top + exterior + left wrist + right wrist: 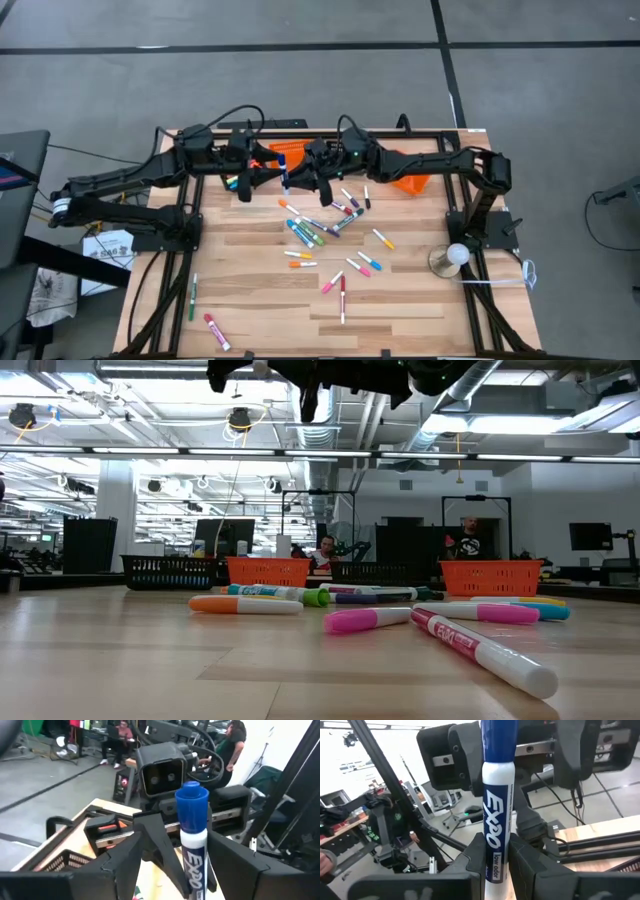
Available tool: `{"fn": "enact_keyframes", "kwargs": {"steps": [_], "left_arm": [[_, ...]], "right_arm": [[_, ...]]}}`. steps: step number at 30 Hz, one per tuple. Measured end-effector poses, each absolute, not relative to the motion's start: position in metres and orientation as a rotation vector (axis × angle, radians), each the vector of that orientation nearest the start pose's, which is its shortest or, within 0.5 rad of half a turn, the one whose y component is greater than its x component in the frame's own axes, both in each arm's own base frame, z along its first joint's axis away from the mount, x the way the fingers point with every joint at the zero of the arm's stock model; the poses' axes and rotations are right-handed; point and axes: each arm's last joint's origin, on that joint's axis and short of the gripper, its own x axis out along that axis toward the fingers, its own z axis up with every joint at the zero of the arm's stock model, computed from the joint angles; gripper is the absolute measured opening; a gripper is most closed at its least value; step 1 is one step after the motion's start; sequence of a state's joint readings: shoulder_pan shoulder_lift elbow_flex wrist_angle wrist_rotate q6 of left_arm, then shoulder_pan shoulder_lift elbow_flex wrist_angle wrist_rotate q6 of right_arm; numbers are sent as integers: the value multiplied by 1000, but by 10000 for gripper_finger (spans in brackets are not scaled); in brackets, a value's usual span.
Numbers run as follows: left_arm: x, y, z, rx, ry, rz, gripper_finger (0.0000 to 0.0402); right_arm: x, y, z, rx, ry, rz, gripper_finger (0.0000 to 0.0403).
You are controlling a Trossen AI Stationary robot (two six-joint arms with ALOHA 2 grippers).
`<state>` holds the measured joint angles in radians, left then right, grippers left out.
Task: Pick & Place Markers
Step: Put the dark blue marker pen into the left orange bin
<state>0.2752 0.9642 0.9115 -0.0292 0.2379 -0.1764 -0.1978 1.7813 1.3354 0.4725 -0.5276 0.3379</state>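
Two pincers meet above the scattered markers [330,235]: right pincer [495,865] clamps the blue marker [496,810], left pincer [192,870] stands apart around it.

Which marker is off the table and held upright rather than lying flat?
The blue-capped Expo marker, gripped at its lower end by the right gripper; many other markers lie flat on the wooden table.

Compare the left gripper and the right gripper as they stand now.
Fingers: the left gripper stands wide open, its fingers clear of the blue-capped white Expo marker; the right gripper is shut on that marker's barrel.
Load: the left carries nothing; the right alone holds the marker upright.
Approach: the left reaches in from the left side, the right from the right side.
Shared: both hover facing each other above the far side of the wooden table.
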Motion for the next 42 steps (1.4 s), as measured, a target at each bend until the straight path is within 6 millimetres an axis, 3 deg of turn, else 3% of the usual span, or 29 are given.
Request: {"fn": "enact_keyframes", "kwargs": {"steps": [9, 20, 28, 36, 42], "left_arm": [[224, 55, 351, -263, 94, -3, 210], [221, 54, 355, -262, 71, -10, 69], [221, 53, 354, -264, 73, -16, 65], [219, 60, 352, -184, 90, 5, 65], [214, 72, 344, -160, 167, 95, 65]], "right_arm": [[410, -68, 318, 313, 18, 321, 44], [410, -68, 313, 310, 56, 304, 44], [410, -69, 313, 305, 54, 296, 47], [403, -87, 306, 376, 156, 411, 159], [395, -98, 293, 492, 310, 529, 203]]}}
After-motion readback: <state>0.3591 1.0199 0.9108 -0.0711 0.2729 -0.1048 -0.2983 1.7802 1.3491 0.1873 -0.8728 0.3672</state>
